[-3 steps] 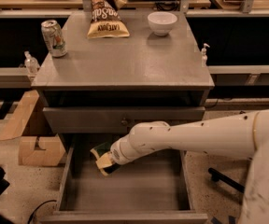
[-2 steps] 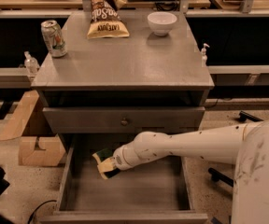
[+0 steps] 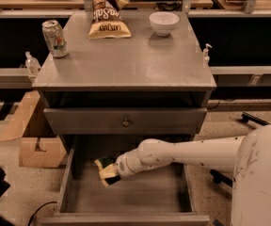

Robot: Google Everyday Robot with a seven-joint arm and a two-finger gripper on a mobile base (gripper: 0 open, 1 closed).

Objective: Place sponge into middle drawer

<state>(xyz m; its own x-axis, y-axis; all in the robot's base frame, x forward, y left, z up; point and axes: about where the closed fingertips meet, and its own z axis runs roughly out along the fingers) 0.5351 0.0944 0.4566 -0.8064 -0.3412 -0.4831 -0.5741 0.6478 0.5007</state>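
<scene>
The sponge (image 3: 105,169), dark green on top and pale yellow below, is held tilted in my gripper (image 3: 111,170) over the left part of the open drawer (image 3: 126,197). The gripper is starting to open and sits at the end of my white arm (image 3: 192,152), which reaches in from the right. The sponge hangs just above the drawer's bare grey floor. The drawer is pulled out below a closed grey drawer front with a small round knob (image 3: 124,123).
On the cabinet top (image 3: 126,60) stand a soda can (image 3: 54,38), a chip bag (image 3: 107,18) and a white bowl (image 3: 163,22). Cardboard boxes (image 3: 32,140) lie on the floor at left. A black chair base (image 3: 255,119) is at right.
My gripper with the sponge has sunk a little lower into the drawer and the arm has dropped with it. The sponge stays in the fingers.
</scene>
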